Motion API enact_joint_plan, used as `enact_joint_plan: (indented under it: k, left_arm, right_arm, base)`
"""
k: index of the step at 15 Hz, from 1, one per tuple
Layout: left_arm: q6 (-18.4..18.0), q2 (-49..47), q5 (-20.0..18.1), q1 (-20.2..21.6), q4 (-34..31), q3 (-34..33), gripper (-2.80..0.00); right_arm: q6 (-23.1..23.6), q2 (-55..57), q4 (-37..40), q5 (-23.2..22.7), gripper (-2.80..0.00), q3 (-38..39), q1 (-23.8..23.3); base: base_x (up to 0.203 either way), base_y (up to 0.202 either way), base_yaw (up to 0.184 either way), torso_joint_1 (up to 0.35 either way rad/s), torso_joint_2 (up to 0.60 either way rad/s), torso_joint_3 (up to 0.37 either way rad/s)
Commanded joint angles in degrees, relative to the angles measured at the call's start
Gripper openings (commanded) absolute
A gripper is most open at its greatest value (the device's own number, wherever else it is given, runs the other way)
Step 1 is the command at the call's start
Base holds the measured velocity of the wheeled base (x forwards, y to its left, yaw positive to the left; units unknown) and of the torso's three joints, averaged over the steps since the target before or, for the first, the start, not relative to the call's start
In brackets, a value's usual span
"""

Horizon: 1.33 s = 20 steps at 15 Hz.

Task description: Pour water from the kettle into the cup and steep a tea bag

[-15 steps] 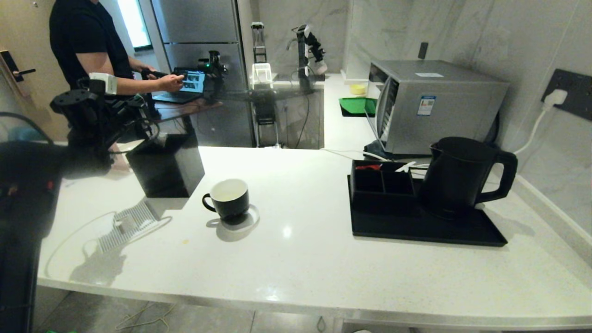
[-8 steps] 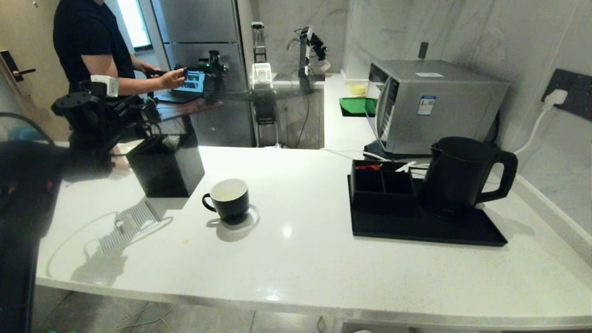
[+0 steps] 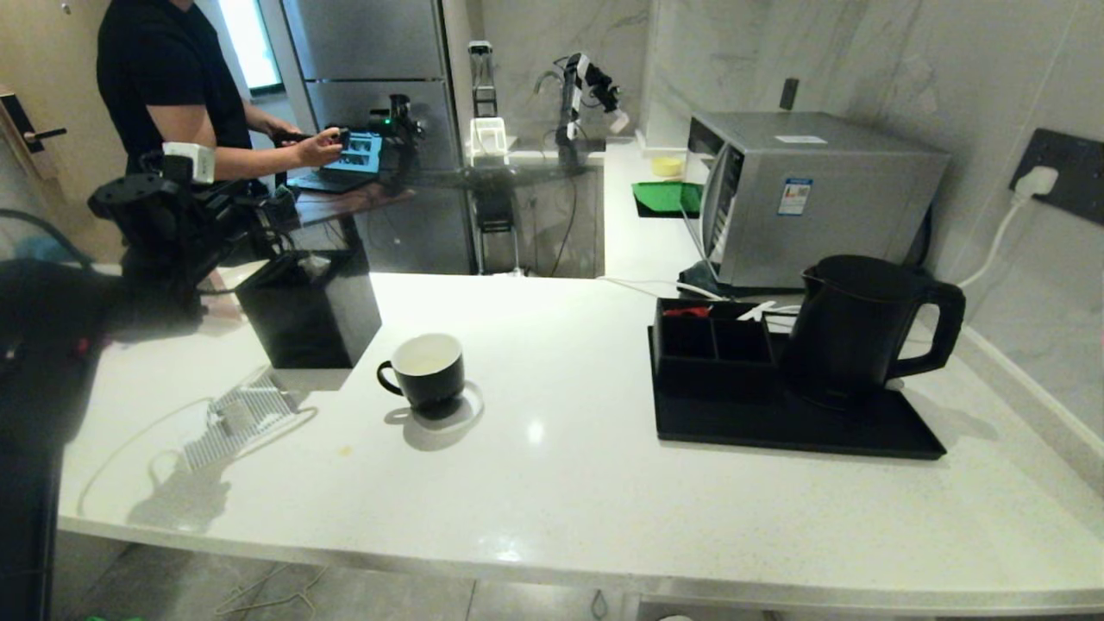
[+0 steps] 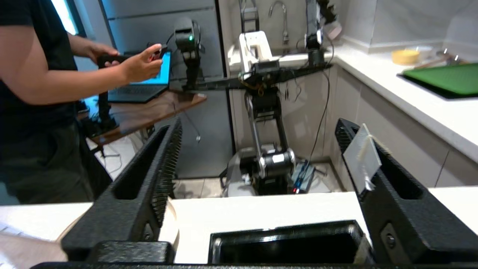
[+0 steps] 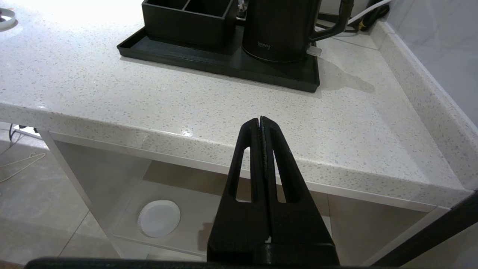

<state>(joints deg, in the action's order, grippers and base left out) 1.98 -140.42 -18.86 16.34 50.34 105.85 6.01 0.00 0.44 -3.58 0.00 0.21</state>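
Note:
The cup (image 3: pixel 423 369), black outside and white inside, stands on the white counter left of the middle. The black kettle (image 3: pixel 854 329) sits on a black tray (image 3: pixel 871 435) at the right, also seen as the kettle (image 5: pixel 280 30) in the right wrist view. My left gripper (image 4: pixel 258 127) hangs open over the open-topped black square box (image 4: pixel 283 244) at the back left; in the head view the left gripper (image 3: pixel 280 217) is above the box (image 3: pixel 310 310). A small pale tag with string (image 4: pixel 362 157) clings to one finger. The tea bag's pouch is hidden. My right gripper (image 5: pixel 260 119) is shut and empty, parked before the counter's front edge.
A black compartment box (image 3: pixel 711 341) stands on the tray beside the kettle. A silver appliance (image 3: pixel 819 190) sits behind it. A ribbed white piece with a cord (image 3: pixel 237 418) lies near the front left. A person (image 3: pixel 172 78) works at a laptop behind the counter.
My left gripper has opened from shut while staying over the black box. The right arm has not moved.

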Motion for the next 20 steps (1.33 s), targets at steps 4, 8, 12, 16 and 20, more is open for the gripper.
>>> enact_joint_plan:
  k: [4, 8, 12, 16, 20]
  left_arm:
    - [-1.9, 2.8, -0.2, 0.6, -1.4, -4.0, 0.0]
    - [2.1, 3.0, 4.1, 0.4, -0.9, -4.4, 0.0]
    - [2.9, 3.0, 5.8, 0.5, -0.9, -4.7, 0.0]
    - [3.1, 3.1, 6.3, 0.5, -0.9, -4.5, 0.0]
    - [6.7, 2.5, 7.4, 0.1, 3.1, -4.2, 0.0]
  right_arm:
    - [0.1, 0.0, 0.0, 0.0, -2.8, 0.0, 0.0]
    - [0.0, 0.0, 0.0, 0.0, -2.8, 0.0, 0.0]
    - [0.0, 0.0, 0.0, 0.0, -2.8, 0.0, 0.0]
    - [0.0, 0.0, 0.0, 0.0, -2.8, 0.0, 0.1]
    - [0.0, 0.0, 0.0, 0.0, -2.8, 0.0, 0.0]
  base:
    - [0.0, 0.0, 0.0, 0.0, 0.0, 0.0]
    - [0.0, 0.0, 0.0, 0.0, 0.0, 0.0]
    - [0.0, 0.0, 0.0, 0.0, 0.0, 0.0]
    - [0.0, 0.0, 0.0, 0.0, 0.0, 0.0]
    - [0.0, 0.0, 0.0, 0.0, 0.0, 0.0]
